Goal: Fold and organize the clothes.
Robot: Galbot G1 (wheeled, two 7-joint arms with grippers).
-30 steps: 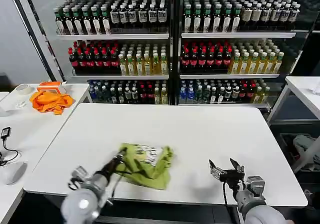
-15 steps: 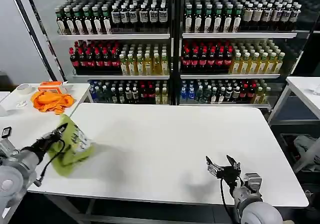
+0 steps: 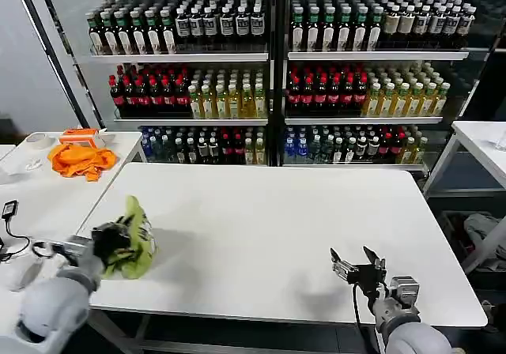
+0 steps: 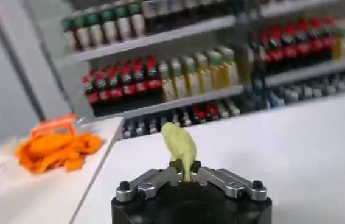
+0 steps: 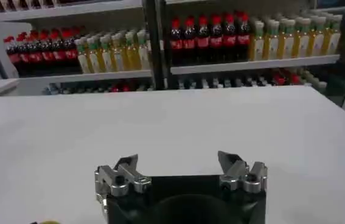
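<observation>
Shelves (image 3: 269,69) full of bottles stand at the back in the head view. In front of them is a big white desk (image 3: 261,227). The left end effector (image 3: 111,242) is at the desk's left edge, and it pinches the yellow-green T-shirt (image 3: 136,235). The shirt is bunched up in a lump, with some white print showing on it. It sits right at the left edge of the desk, against the end effector. I cannot tell if it rests on the desk or hangs just above it. The right end effector (image 3: 356,265) is near the front right part of the desk, well apart from the shirt. Its fingers are spread wide and hold nothing. On another desk (image 3: 47,188) to the left lies an orange cloth (image 3: 79,160), far from the shirt.

In the left wrist view, the left end effector (image 4: 184,176) has its fingers pressed together on a bit of the T-shirt (image 4: 180,146). A small fold of yellow-green cloth sticks up between the fingers. The orange cloth (image 4: 56,149) lies on the other desk behind.

In the right wrist view, the right end effector (image 5: 181,173) is spread open over the bare white desk (image 5: 172,128). Nothing is between its fingers. The bottle shelves (image 5: 178,42) are behind.
</observation>
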